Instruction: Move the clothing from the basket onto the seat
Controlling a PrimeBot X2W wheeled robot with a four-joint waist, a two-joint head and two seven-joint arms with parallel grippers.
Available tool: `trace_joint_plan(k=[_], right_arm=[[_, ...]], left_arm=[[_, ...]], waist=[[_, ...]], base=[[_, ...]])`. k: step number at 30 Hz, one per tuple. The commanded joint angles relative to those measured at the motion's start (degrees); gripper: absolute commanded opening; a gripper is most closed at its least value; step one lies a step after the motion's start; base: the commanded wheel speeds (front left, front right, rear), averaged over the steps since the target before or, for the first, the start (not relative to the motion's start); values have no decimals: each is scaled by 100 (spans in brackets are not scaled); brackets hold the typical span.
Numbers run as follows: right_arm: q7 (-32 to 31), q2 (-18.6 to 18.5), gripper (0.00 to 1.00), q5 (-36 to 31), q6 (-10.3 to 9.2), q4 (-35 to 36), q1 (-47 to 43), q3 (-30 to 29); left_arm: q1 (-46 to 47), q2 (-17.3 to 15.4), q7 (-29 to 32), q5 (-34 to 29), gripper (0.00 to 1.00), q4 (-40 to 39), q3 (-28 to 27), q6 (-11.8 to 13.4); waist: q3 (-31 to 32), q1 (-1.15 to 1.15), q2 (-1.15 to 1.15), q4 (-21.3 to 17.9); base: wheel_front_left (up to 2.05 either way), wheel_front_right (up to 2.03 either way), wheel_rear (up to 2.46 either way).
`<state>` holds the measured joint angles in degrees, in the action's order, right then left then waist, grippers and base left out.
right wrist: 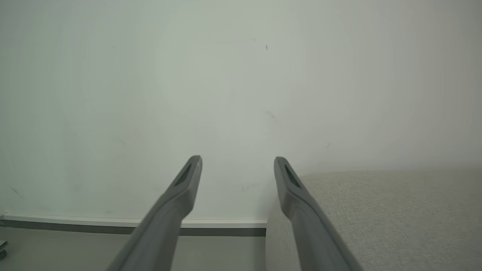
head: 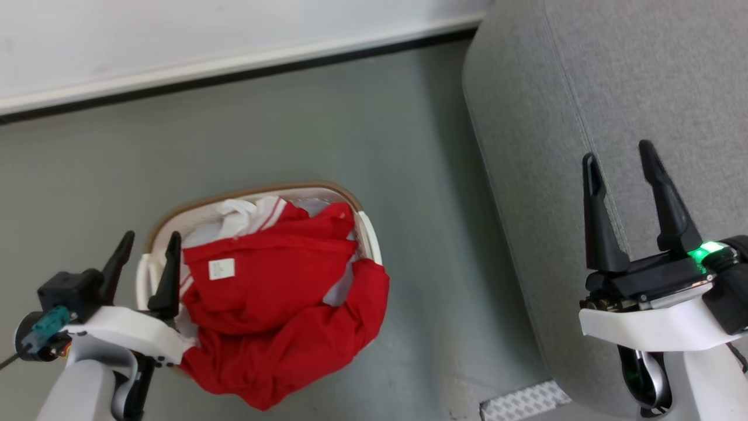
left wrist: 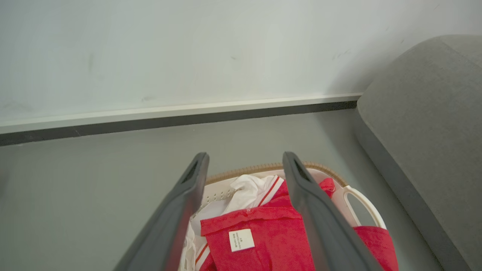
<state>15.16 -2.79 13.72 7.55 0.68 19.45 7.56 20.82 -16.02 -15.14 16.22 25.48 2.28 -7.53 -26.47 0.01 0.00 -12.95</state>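
Red clothing with white striped trim and a small white tag fills the oval white basket on the floor and spills over its near right rim. My left gripper hovers open at the basket's left edge, nothing between its fingers. The left wrist view looks down past that gripper onto the clothing and the basket's brown rim. My right gripper stands open over the light grey seat at the right, empty. In the right wrist view this gripper points at the wall above the seat.
A white sheet lies at the basket's back under the red fabric. A white wall with a pale skirting board runs along the far side. Grey floor separates basket and seat. A small textured white strip lies by the seat's base.
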Motion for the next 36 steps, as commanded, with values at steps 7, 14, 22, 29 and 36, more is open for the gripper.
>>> trace_joint_plan(k=[7,14,22,29,36], right_arm=[[0,-15,100,197,-12,291,177,26],[-1,-16,100,310,-12,420,220,-3],[-1,-16,100,431,-12,631,310,-6],[-1,-15,100,605,-12,731,419,45],[-1,-14,100,767,-12,810,458,119]], left_arm=[[662,-624,15,857,100,1293,1177,12],[1202,-932,351,1540,100,2084,2171,11],[1703,-1310,854,2273,100,2515,3223,11],[2190,-1563,1224,2678,100,2656,3999,12],[2614,-1739,1494,2838,100,2678,4780,11]], waist=[[-722,-1,0,-492],[-1028,-1,0,-657],[-1474,-1,0,-870],[-1877,-1,0,-1057],[-2200,-1,0,-1208]], base=[[0,0,0],[0,0,0],[0,0,0],[0,0,0],[0,0,0]])
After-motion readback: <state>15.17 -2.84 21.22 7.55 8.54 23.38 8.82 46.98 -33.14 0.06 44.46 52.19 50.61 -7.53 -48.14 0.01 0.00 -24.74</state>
